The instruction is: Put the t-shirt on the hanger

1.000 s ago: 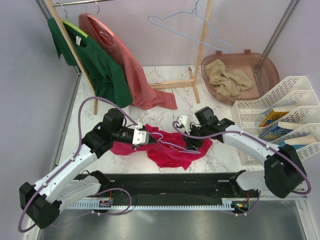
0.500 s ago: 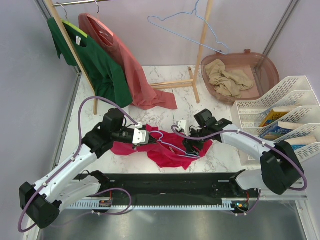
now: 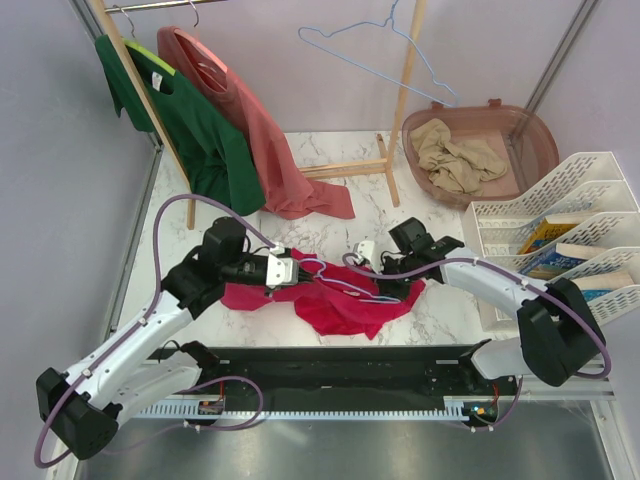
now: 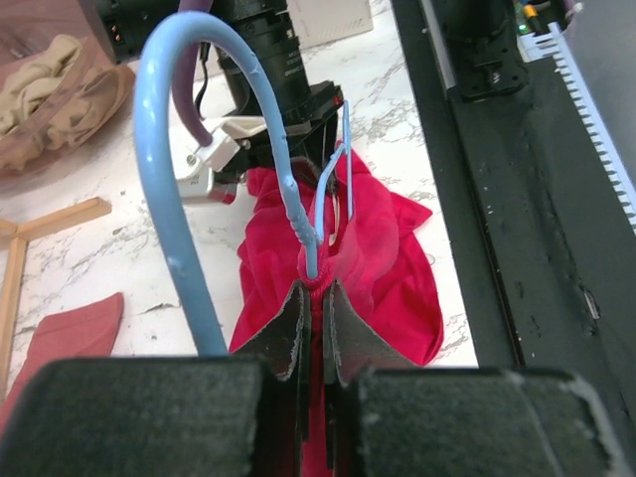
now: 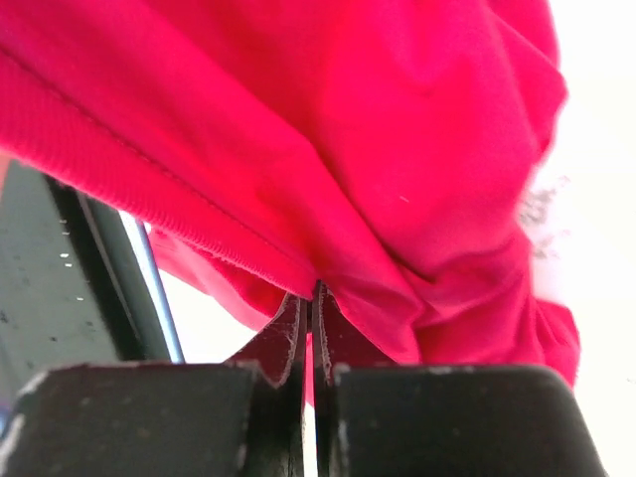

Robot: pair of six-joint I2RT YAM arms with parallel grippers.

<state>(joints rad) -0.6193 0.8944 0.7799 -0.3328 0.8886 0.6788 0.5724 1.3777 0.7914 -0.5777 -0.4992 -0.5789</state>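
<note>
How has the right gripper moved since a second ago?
Yes: the right gripper edged nearer, away from the basket, shutting on the t-shirt.

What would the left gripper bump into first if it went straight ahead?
Probably the red t-shirt bunched right ahead of the left gripper; beyond it, the right gripper. Depth is unclear.

No text, brand or number can be read in any view. The book covers (image 3: 545, 235) in the white rack (image 3: 592, 168) are too small to make out. The white neck tag (image 3: 150, 57) on the green shirt (image 3: 205, 135) shows no legible print.
</note>
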